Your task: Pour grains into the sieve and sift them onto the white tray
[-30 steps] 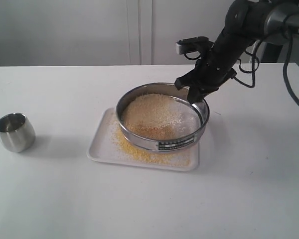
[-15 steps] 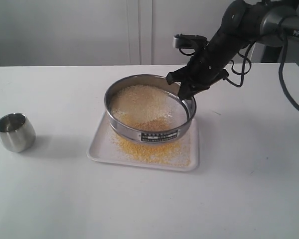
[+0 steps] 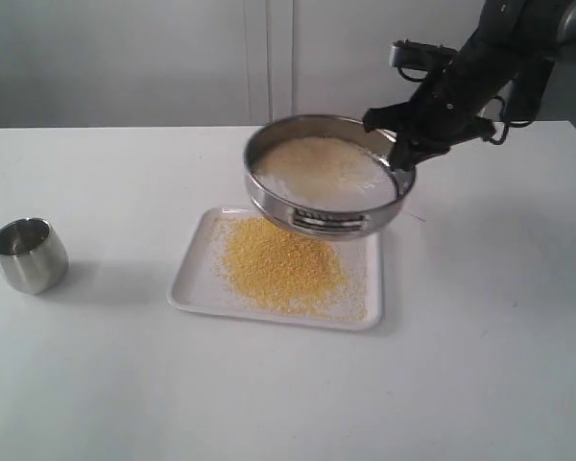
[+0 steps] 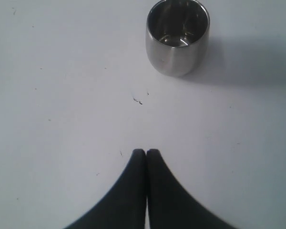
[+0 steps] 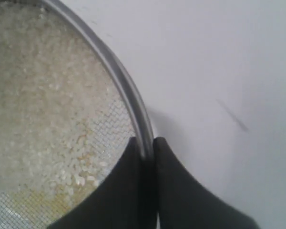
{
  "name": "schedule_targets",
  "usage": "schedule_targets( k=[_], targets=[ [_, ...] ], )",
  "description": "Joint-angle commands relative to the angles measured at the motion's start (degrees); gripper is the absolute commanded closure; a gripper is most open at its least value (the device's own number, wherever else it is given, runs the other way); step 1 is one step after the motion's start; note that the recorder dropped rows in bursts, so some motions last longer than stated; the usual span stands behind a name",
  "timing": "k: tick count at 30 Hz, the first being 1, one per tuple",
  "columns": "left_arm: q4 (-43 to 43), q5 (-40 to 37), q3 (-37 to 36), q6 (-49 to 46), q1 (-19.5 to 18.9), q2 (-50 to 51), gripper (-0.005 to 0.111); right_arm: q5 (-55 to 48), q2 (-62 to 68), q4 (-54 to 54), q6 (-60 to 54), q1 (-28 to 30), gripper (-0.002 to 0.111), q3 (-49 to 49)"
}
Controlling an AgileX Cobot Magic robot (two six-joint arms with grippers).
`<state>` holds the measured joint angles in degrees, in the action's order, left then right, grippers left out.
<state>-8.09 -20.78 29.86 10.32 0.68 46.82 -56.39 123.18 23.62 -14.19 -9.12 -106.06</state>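
Note:
The steel sieve (image 3: 323,213) hangs in the air above the far right part of the white tray (image 3: 193,279), tilted a little. My right gripper (image 3: 400,161) is shut on its rim (image 5: 133,107), one finger inside and one outside. Whitish rice-like grains (image 3: 324,171) lie on the mesh (image 5: 43,105). A pile of fine yellow grains (image 3: 278,264) covers the middle of the tray. My left gripper (image 4: 146,151) is shut on nothing, over bare table near the cup; it does not show in the exterior view.
A small steel cup (image 3: 29,254) stands upright and looks empty at the left of the white table (image 3: 480,346), also seen from the left wrist as the cup (image 4: 177,37). A pale wall runs behind the table.
The right gripper has lifted the sieve higher over the tray and carried it up and to the right. The yellow pile beneath it now lies uncovered. The left gripper shows no change.

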Motion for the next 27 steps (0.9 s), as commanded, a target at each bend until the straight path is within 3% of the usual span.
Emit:
schedule_targets(
  k=[1, 4, 7, 8, 10, 12, 13, 15, 16, 17, 20, 22, 23, 25, 27],
  targets=[
    [0.4, -0.3, -0.5, 0.0, 0.2, -0.5, 0.107, -3.7, 0.8, 8.8, -23.2, -4.3, 0.108, -0.5],
    [0.4, -0.3, -0.5, 0.0, 0.2, -0.5, 0.107, 1.0, 0.9, -4.3, -9.9, -3.5, 0.108, -0.5],
    [0.4, -0.3, -0.5, 0.0, 0.2, -0.5, 0.107, 6.2, 1.3, -2.0, 6.5, -2.8, 0.108, -0.5],
    [0.4, -0.3, -0.5, 0.0, 0.2, -0.5, 0.107, 6.4, 1.4, 2.2, 5.7, -2.9, 0.108, -0.5],
    [0.4, -0.3, -0.5, 0.0, 0.2, -0.5, 0.107, 4.5, 1.6, 8.0, -7.7, -3.9, 0.108, -0.5],
    [0.4, -0.3, -0.5, 0.0, 0.2, -0.5, 0.107, 2.2, 1.0, 5.3, -22.0, -4.2, 0.108, -0.6],
    [0.4, -0.2, -0.5, 0.0, 0.2, -0.5, 0.107, 2.8, 0.9, 3.1, -21.0, -4.2, 0.108, -0.6],
    [0.4, -0.2, -0.5, 0.0, 0.2, -0.5, 0.107, 7.3, 1.2, 1.7, -5.6, -3.4, 0.108, -0.6],
    [0.4, -0.2, -0.5, 0.0, 0.2, -0.5, 0.107, 8.0, 1.5, 4.2, 1.2, -3.4, 0.108, -0.6],
    [0.4, -0.2, -0.5, 0.0, 0.2, -0.5, 0.107, 5.9, 1.8, 7.1, 0.9, -3.5, 0.108, -0.6],
    [0.4, -0.2, -0.5, 0.0, 0.2, -0.5, 0.107, -2.5, 2.0, 2.8, -29.9, -4.2, 0.108, -0.6],
    [0.4, -0.2, -0.5, 0.0, 0.2, -0.5, 0.107, 0.0, 2.1, -2.6, -23.2, -4.2, 0.108, -0.6],
    [0.4, -0.2, -0.5, 0.0, 0.2, -0.5, 0.107, 4.3, 2.4, -4.2, -10.2, -3.9, 0.108, -0.6],
    [0.4, -0.2, -0.5, 0.0, 0.2, -0.5, 0.107, 5.8, 2.6, -2.0, 5.2, -3.9, 0.108, -0.6],
    [0.4, -0.2, -0.5, 0.0, 0.2, -0.5, 0.107, 2.7, 2.6, 0.1, -8.7, -4.7, 0.108, -0.6]
  ],
)
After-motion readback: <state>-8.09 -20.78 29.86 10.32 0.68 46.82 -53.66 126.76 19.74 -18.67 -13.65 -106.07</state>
